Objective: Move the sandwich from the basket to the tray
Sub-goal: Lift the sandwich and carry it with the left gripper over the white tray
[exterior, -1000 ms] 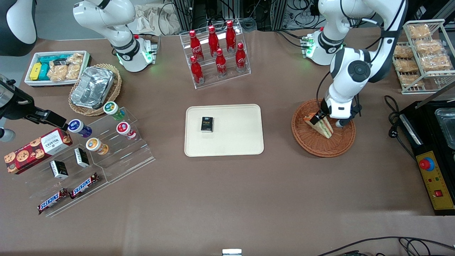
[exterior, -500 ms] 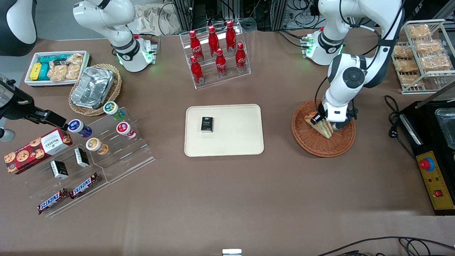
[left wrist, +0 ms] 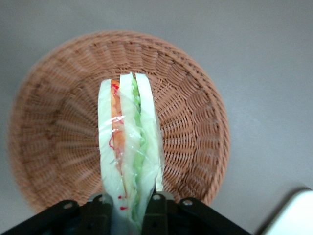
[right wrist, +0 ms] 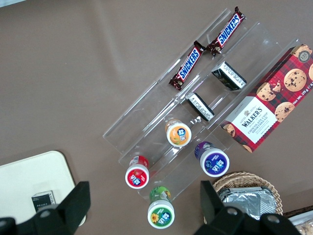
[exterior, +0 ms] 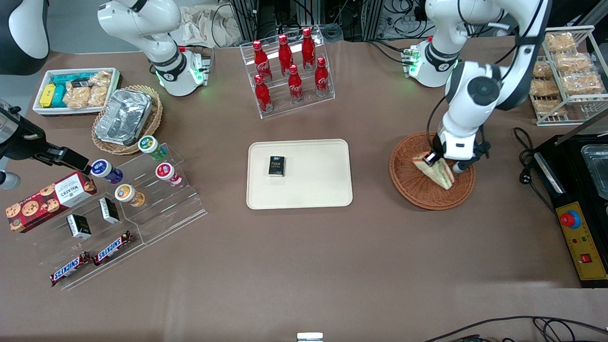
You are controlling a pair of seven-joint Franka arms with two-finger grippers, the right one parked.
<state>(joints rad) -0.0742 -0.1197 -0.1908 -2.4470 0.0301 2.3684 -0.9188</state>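
Wicker basket [exterior: 430, 190] lies under the sandwich [exterior: 434, 170], clenched in the gripper [exterior: 436, 159] fingers and apparently lifted. Carry toward nine o'clock and release on the tray [exterior: 313, 190] remain.

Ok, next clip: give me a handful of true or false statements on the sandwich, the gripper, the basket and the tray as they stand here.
1. The gripper is shut on the sandwich. True.
2. The sandwich lies flat on the tray. False: it is held over the basket, clear of the weave in the wrist view.
3. A small black box lies on the tray. True.
4. The basket holds a foil container. False: nothing but the sandwich shows above it.
5. The tray lies toward the parked arm's end of the table from the basket. True.
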